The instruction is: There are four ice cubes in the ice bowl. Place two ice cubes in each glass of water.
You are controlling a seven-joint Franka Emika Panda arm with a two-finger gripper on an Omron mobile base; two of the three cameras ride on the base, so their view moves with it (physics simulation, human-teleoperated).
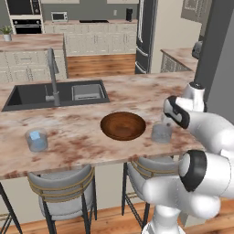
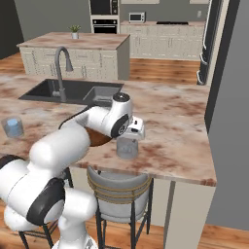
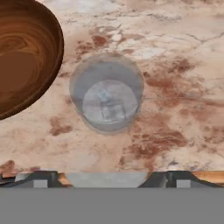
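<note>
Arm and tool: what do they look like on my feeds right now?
The arm is made of glossy white rounded segments with dark bands at the joints, one broad black ring near its base. No markings are visible. The tool ends in two small dark grey fingertips with lighter patches.

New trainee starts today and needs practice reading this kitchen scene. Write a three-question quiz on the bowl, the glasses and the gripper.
1. True or false: the ice bowl has no ice cubes lying in it.
2. Which does the gripper hang directly above? A) the sink B) the glass nearest the arm C) the ice bowl
3. Fill in: the far glass, at the counter's left end in the left base view, holds something pale ____.

Key
1. True: its wooden inside shows bare.
2. B: the hand view looks straight down into that glass, where pale cube shapes lie at the bottom; the jaws stand open.
3. Blue.
</note>
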